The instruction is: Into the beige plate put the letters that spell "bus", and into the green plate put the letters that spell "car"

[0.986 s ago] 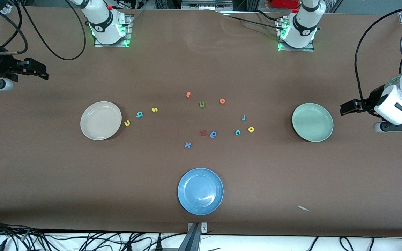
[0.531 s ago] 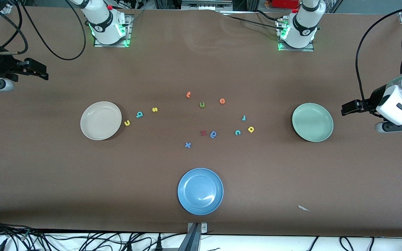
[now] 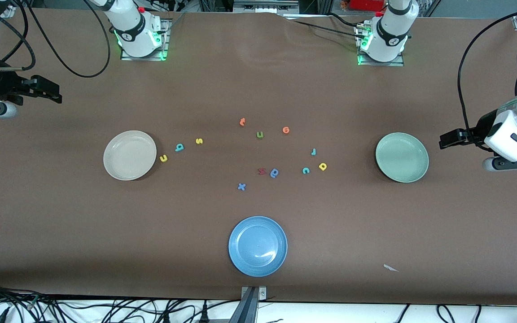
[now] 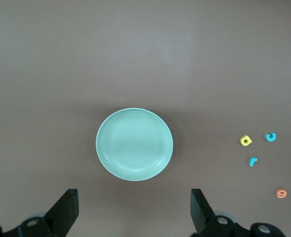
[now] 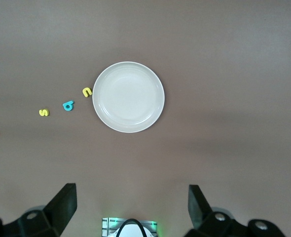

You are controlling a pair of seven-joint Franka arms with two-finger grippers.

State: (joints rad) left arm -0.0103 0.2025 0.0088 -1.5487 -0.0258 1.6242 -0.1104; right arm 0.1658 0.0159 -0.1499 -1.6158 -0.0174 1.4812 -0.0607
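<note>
The beige plate (image 3: 129, 155) (image 5: 128, 97) lies toward the right arm's end, with the yellow u (image 3: 163, 158), teal b (image 3: 179, 147) and yellow s (image 3: 199, 141) on the table beside it. The green plate (image 3: 401, 157) (image 4: 134, 144) lies toward the left arm's end. The teal c (image 3: 305, 170), yellow a (image 3: 322, 166) and light-blue r (image 3: 313, 151) lie between it and the table's middle. My left gripper (image 3: 443, 139) (image 4: 134, 212) hangs open and empty at the table's end past the green plate. My right gripper (image 3: 55, 93) (image 5: 131, 207) hangs open and empty at its own end.
A blue plate (image 3: 257, 246) sits nearest the front camera. Loose letters lie mid-table: an orange t (image 3: 242, 121), a green u (image 3: 260, 134), an orange e (image 3: 286, 130), a red letter (image 3: 261, 170), a darker blue letter (image 3: 274, 172) and a blue x (image 3: 241, 186).
The left arm has drifted slightly away from the green plate. The right arm and all letters are where they were.
</note>
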